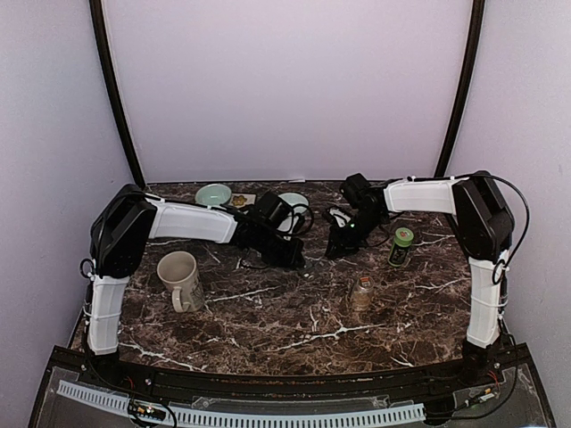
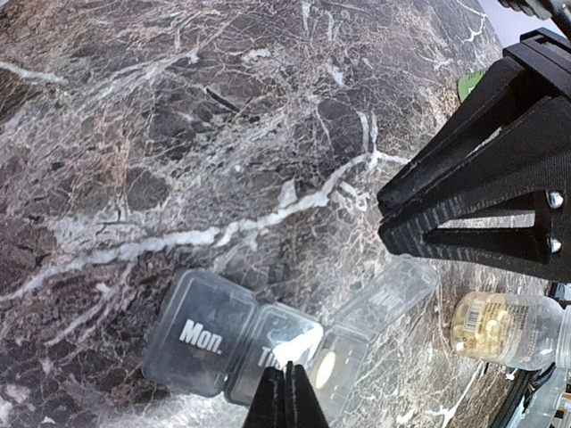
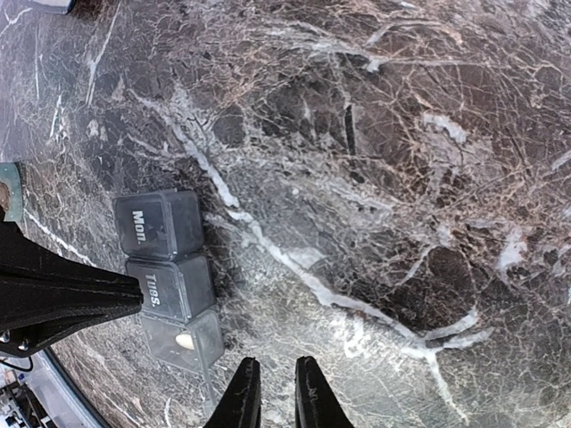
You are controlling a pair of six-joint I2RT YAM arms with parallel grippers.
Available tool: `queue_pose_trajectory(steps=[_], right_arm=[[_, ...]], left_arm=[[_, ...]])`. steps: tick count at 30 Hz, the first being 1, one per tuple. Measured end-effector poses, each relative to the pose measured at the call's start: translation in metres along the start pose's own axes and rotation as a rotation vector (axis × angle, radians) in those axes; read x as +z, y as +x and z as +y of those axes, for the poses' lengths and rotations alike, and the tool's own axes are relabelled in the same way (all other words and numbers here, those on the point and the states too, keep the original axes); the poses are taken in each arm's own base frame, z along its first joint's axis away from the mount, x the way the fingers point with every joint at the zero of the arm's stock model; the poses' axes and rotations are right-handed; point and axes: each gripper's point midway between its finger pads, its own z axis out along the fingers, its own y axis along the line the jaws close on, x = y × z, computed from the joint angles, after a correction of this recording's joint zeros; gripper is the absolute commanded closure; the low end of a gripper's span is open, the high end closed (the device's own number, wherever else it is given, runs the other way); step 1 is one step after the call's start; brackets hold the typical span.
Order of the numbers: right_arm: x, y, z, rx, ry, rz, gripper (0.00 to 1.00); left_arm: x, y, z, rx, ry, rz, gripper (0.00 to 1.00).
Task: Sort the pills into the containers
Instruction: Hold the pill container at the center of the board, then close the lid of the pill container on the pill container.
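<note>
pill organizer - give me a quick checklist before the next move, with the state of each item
1. Pill organizer lies flat on the table: ok.
2. Mon. lid and Tues. lid shut: ok.
3. Third compartment open, one pale pill inside: ok.
4. Left gripper most likely pinching the edge of the Tues. lid: ok.
5. Right gripper slightly open, empty: ok.
6. Pill bottle uncapped: cannot tell.

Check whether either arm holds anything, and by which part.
Left fingers most likely pinch the edge of the pill box's Tues. lid, right fingers slightly apart with only table between.
</note>
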Motion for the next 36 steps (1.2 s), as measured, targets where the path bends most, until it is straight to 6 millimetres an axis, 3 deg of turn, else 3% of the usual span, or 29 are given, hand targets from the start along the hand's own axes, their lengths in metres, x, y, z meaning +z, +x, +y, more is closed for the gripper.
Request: queue_pose_trajectory(steps=[21, 28, 36], right_arm=[[-0.001, 0.011, 0.0, 0.011, -0.005, 0.033, 0.84], [-0.003, 0.015, 0.017, -0.003, -0.059, 0.045, 0.83], [-0.002, 0.02, 0.034, -0.014, -0.131, 0.068, 0.72]], left_arm=[[0.003, -0.001, -0.001, 0.007, 0.001, 0.005, 1.0], [0.004, -0.002, -0.001, 0.009, 0.002, 0.007, 1.0], [0.004, -0.003, -0.001, 0.014, 0.003, 0.009, 1.0]])
